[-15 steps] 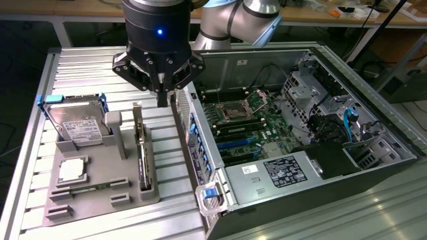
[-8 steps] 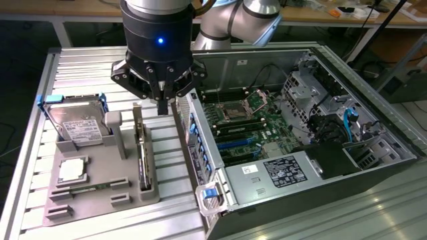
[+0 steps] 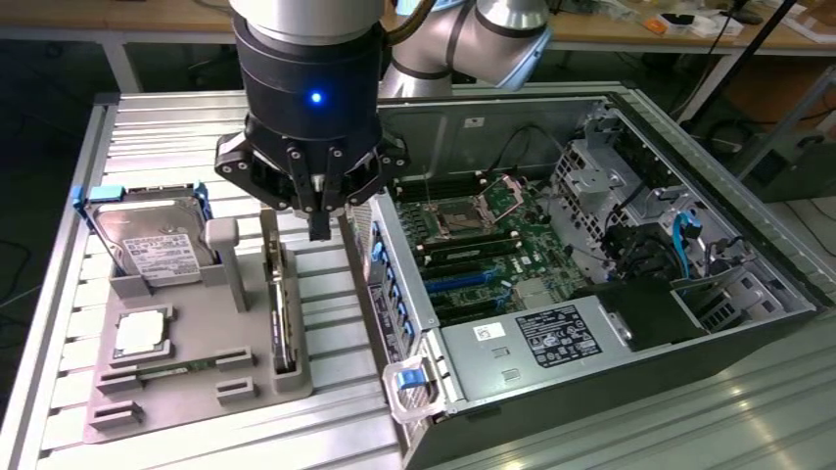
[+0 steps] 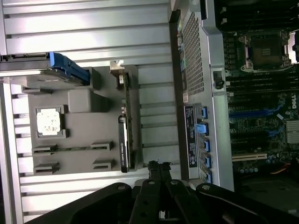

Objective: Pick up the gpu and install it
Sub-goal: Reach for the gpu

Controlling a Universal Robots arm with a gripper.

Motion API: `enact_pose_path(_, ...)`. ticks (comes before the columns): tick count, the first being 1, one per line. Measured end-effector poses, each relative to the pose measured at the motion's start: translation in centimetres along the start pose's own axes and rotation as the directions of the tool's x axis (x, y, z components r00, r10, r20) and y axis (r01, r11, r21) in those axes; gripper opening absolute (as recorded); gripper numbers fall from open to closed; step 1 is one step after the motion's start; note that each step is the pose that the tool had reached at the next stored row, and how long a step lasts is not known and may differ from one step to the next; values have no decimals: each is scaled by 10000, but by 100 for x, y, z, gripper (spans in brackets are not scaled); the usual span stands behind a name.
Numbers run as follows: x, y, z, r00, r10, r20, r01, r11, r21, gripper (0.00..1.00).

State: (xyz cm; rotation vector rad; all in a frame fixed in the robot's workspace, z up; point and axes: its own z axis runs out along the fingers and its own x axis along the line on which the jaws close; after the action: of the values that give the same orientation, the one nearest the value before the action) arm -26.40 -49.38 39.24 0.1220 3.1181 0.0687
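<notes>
The gpu (image 3: 278, 299) is a thin dark card that stands on edge in a slot of the grey holder (image 3: 196, 397), silver bracket end toward the back. My gripper (image 3: 320, 227) hangs high beside the card's near half, a little toward the exterior view's right, between the card and the open computer case (image 3: 731, 323). Its fingers are shut together with nothing between them. In the wrist view the gpu (image 4: 125, 128) runs edge-on along the holder's right side, and my gripper (image 4: 158, 164) sits beside the card's near end, apart from it.
On the holder also stand a silver hard drive with blue frame (image 3: 151, 240), a square processor chip (image 3: 141, 335) and a slim memory stick (image 3: 170, 370). The motherboard (image 3: 484, 245) lies exposed inside the case. All rests on a ribbed metal table (image 3: 170, 127).
</notes>
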Motion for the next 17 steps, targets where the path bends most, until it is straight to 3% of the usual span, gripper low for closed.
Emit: enact_pose_path(17, 4, -386, -15, 10000, 2, -30, -1, 10000, 3, 11)
